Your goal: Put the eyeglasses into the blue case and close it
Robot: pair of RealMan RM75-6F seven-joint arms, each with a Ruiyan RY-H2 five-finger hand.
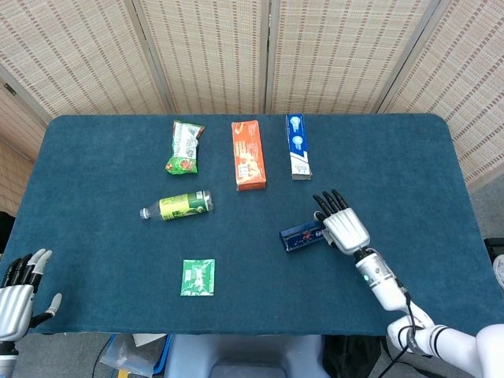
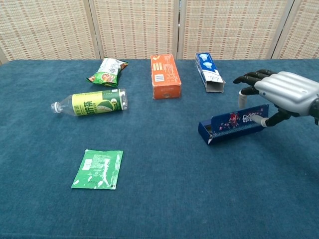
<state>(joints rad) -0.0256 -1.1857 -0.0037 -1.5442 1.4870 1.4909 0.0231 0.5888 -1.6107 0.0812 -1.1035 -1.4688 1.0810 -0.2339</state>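
**A:** What does the head view show of the task?

**B:** The blue case (image 1: 302, 235) lies on the bench (image 1: 94, 157), well below the toothpaste box (image 1: 297, 146) and to the right of the green sachet (image 1: 197, 277). The right hand (image 1: 343, 224) rests on the case's right end, its fingers (image 1: 331, 202) stretched out over it. From here the case looks nearly shut. No eyeglasses show on the cloth, so they are probably inside. The left hand (image 1: 17, 293) sits far to the left of the case at the bench's near edge, fingers spread, holding nothing.

**A:** And the chest view?

**B:** The case (image 2: 233, 124) lies flat, the patterned lid raised and facing forward. The right hand (image 2: 281, 93) is at its right end, thumb touching the lid in front and fingers (image 2: 249, 76) curled over the back. A narrow gap shows at the case's left end. I cannot tell whether the glasses are inside. The orange box (image 2: 165, 75) lies up and left of the case.

**A:** What is left?

**B:** Likely pressing the lid fully closed.
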